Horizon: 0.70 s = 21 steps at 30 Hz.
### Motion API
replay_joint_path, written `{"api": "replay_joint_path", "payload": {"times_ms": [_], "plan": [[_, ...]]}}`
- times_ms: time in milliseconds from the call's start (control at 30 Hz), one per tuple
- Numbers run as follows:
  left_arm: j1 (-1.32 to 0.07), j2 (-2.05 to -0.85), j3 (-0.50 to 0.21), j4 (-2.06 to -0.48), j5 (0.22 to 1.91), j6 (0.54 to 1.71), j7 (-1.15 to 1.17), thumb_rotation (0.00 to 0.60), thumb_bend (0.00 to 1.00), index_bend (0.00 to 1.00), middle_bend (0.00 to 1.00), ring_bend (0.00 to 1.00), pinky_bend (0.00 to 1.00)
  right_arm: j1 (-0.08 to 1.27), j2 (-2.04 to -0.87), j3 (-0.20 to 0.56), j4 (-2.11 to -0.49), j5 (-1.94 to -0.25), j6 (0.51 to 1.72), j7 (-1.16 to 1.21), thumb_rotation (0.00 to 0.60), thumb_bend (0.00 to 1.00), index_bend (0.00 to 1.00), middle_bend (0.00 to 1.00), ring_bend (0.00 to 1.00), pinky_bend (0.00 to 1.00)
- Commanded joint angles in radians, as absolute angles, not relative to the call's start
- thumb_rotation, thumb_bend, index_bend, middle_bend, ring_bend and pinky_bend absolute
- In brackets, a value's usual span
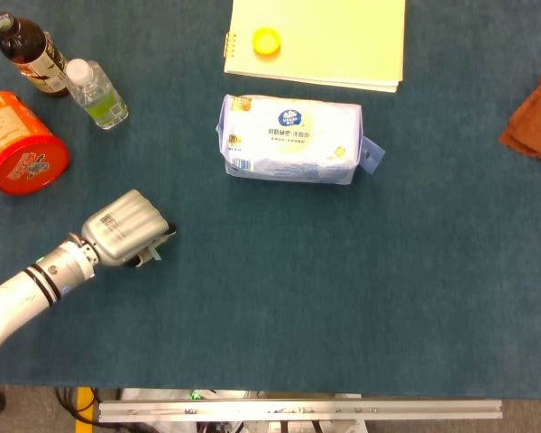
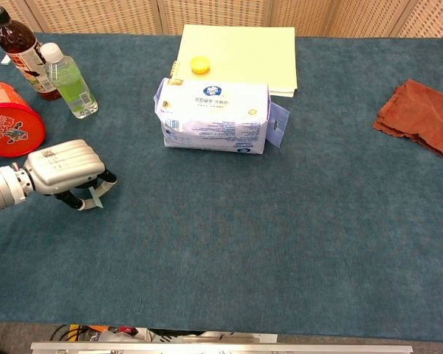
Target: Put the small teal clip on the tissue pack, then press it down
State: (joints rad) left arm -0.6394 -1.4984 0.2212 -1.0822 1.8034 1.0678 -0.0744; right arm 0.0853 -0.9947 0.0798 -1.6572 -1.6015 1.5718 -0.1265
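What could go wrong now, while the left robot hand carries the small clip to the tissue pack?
The left robot hand grips the clip only at its fingertips, with most of the clip hidden, so it may slip out on the way. The tissue pack is soft and stands free on the table, so pressing could dent it or push it toward the yellow notebook behind it.

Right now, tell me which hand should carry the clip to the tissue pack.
Left. The left hand already has its fingers curled around the clip, left of the tissue pack. The right hand is not in view.
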Motion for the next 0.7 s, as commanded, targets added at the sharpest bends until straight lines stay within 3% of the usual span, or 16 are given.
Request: {"api": "replay_joint_path", "payload": {"times_ms": [33, 267, 700], "plan": [[-0.639, -1.497, 0.221, -1.086, 1.803, 1.071, -0.072, 0.600, 0.30, 0.62, 1.00, 1.00, 0.82, 0.085, -0.995, 0.080, -1.656, -1.603, 1.573, -0.126, 0.600, 0.36, 0.00, 0.22, 0.12, 0.19], [-0.638, -1.487, 0.211, -1.099, 1.791, 1.075, -0.076, 0.600, 0.38, 0.62, 1.00, 1.00, 0.82, 0.082, -0.994, 0.080, -1.654, -1.604, 1.579, -0.121, 0.600, 0.36, 0.00, 0.22, 0.12, 0.19], [-0.638, -1.390, 0.163, -1.190, 1.778, 1.158, -0.069, 0.600, 0.38, 0.61, 1.00, 1.00, 0.82, 0.084, -0.995, 0.082, -1.653, -1.610, 1.579, -0.120, 0.600, 0.36, 0.00, 0.22, 0.13, 0.19]]}}
